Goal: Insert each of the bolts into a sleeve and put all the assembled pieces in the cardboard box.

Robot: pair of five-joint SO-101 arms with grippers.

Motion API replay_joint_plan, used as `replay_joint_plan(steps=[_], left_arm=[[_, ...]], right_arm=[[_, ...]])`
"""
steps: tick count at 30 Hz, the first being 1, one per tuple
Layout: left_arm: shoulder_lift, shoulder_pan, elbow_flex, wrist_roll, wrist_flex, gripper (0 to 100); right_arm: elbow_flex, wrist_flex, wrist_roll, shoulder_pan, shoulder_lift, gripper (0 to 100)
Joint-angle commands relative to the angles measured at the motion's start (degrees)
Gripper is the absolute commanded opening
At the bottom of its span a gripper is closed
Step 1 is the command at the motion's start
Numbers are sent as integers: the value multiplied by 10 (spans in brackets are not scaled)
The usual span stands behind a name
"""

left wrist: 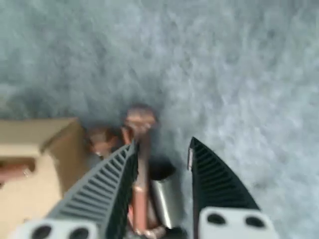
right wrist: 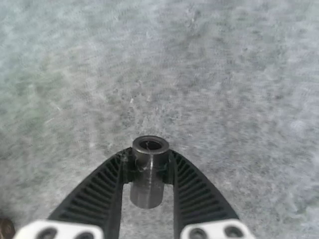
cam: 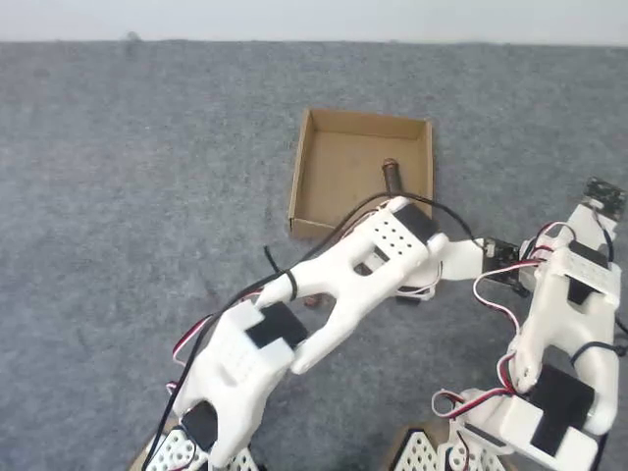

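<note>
Two white robot arms work over a grey, felt-like desk (cam: 137, 196) that carries an open cardboard box (cam: 299, 182), with one coppery bolt piece (cam: 391, 177) lying inside near a side wall. The left end effector (left wrist: 163, 144) hangs just outside a corner of the box with its jaws well apart; between them are a copper-coloured bolt (left wrist: 141, 191), close along one finger, and a silvery sleeve (left wrist: 164, 201) beside it. The right end effector (right wrist: 149, 157) is closed on a dark sleeve (right wrist: 148, 174), held upright with its hollow end showing, over the desk.
</note>
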Motion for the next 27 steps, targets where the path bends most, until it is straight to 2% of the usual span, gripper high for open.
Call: replay_joint_plan(steps=[1,4,10,16,21,27], left_arm=[[23,4,-68,-4,13,156],[57,3,-124,-2,47,156],[117,4,-207,54,89,152],[143,5,-255,59,118,29],[144,15,-262,62,130,18],[139,50,-275,158,158,17]], right_arm=[[-4,-8,5,2,-6,8],[-4,-8,5,2,-6,8],[-4,-8,5,2,-6,8],[-4,-8,5,2,-6,8],[-4,-8,5,2,-6,8],[-4,-8,5,2,-6,8]])
